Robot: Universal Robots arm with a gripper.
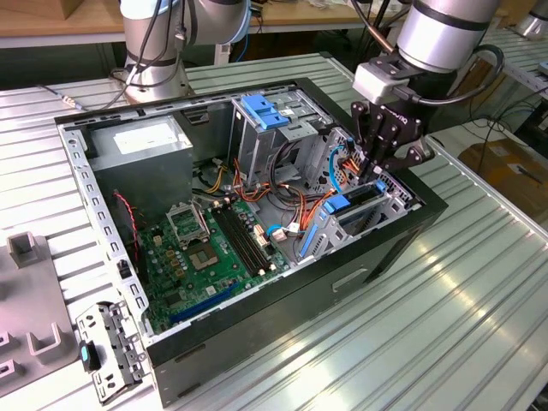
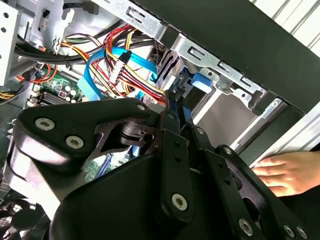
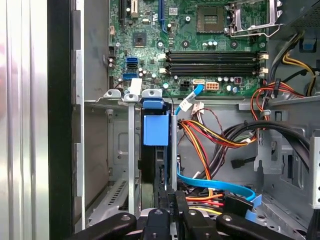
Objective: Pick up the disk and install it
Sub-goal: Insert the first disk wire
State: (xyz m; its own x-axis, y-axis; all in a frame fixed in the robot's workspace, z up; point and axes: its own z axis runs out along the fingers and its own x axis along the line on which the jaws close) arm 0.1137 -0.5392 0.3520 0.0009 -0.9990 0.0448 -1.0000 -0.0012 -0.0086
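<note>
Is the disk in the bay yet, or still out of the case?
In the bay: the disk stands on edge in the drive bay between metal walls, gripper closed on its near edge. Fully seated: cannot tell.

The counter (image 1: 479,291) was seen as ribbed, shiny metal. The case (image 1: 282,330) was finished in matt black, its inner frame (image 1: 86,188) bare metal. The disk's rail (image 3: 155,130) looked smooth blue plastic.

Ribbed metal table (image 1: 479,291) — open PC case (image 1: 282,325), bracket (image 1: 107,351)
</note>
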